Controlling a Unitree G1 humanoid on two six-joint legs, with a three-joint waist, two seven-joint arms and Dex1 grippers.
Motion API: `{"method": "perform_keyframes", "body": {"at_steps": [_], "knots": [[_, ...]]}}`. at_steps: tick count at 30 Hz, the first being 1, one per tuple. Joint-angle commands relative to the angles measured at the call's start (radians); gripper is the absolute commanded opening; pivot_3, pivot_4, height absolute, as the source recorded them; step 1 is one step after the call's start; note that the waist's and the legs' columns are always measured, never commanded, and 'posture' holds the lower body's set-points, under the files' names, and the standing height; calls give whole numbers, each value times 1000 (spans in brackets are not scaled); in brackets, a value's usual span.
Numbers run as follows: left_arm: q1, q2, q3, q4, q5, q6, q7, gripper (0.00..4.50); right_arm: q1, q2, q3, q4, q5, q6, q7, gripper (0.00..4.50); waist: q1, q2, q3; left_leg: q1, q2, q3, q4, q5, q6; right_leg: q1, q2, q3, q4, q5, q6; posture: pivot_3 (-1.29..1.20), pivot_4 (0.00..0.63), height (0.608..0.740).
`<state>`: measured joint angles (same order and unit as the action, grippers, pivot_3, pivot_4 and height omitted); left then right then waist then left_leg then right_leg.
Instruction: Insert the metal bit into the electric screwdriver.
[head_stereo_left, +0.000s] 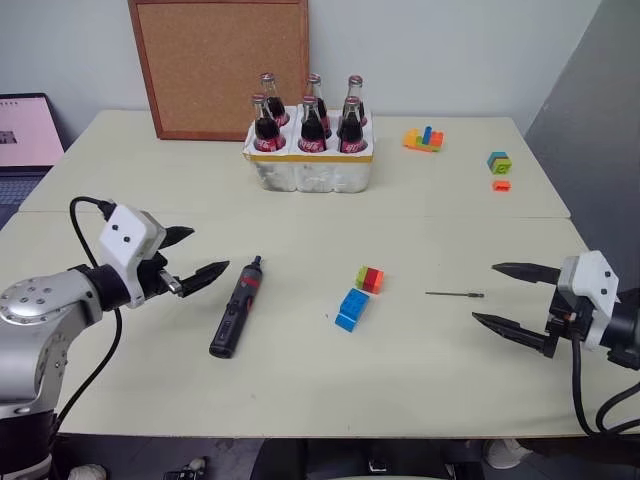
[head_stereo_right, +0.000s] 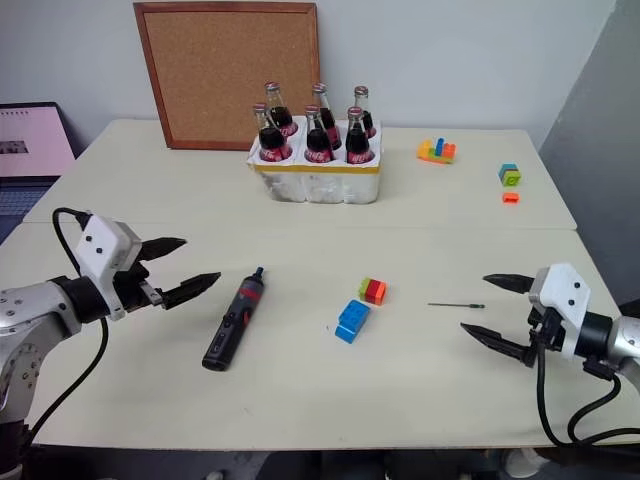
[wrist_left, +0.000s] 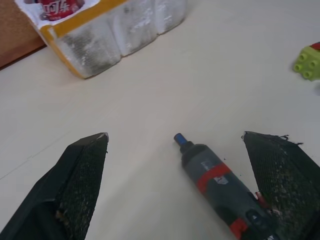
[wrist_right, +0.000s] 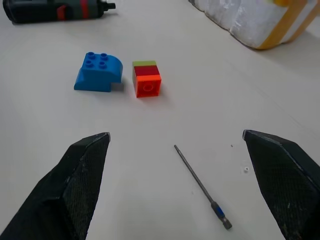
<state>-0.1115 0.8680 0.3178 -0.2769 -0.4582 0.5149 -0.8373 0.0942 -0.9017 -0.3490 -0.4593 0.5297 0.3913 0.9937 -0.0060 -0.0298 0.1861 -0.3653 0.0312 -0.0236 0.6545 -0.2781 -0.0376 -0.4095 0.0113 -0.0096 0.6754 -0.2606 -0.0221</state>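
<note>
Cream-colored table takes up most of the scene, with a pale wall behind it and a cork board leaning against that wall at the far edge. Right in front of the board there's a white carrier with a yellow band holding six dark soda bottles. Off to the far right side sit a few small toy block clusters, and a laptop peeks in at the far left.

Now the stuff that matters. The electric screwdriver is lying flat on the table, left of center, narrow tip pointing away toward the bottles and tilted a bit to the right. The left gripper hovers just beside it on the left, fingers spread wide apart, nothing in them. From the left wrist view the screwdriver's tip end sits between the two fingers, closer to one of them.

The metal bit lies flat on the table too, right of center, well apart from the screwdriver. Between them are a blue block and a little red-and-green stacked block, just beside each other. The right gripper is near the bit on its right, also wide open and empty, not touching it.
</note>
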Motion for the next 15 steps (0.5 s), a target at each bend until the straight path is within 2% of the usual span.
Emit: {"method": "perform_keyframes", "body": {"at_steps": [1,6,10,15], "knots": [[-17,-43,-15,-68,-76,20,-16,4500,-92,0,70,-12,-10,29,-31,4481,0,0,0,0,0,0,0,0,0,0,0,0,0,0,0,0,150,740],[-15,-31,-128,-146,-81,-38,-146,4500,-283,32,267,85,-107,19,-29,4481,-2,-1,0,0,0,0,0,0,0,0,0,0,1,0,0,0,150,740],[-25,-7,-174,-206,-136,7,-218,4500,-428,100,434,233,-215,-24,-8,4481,-3,0,1,0,0,0,0,0,0,0,1,0,0,0,0,0,150,740],[-27,7,-209,-268,-181,37,-252,4500,-532,194,548,414,-312,-118,11,4481,-3,1,2,0,0,0,0,0,0,-1,2,1,0,0,0,0,150,740]]}}
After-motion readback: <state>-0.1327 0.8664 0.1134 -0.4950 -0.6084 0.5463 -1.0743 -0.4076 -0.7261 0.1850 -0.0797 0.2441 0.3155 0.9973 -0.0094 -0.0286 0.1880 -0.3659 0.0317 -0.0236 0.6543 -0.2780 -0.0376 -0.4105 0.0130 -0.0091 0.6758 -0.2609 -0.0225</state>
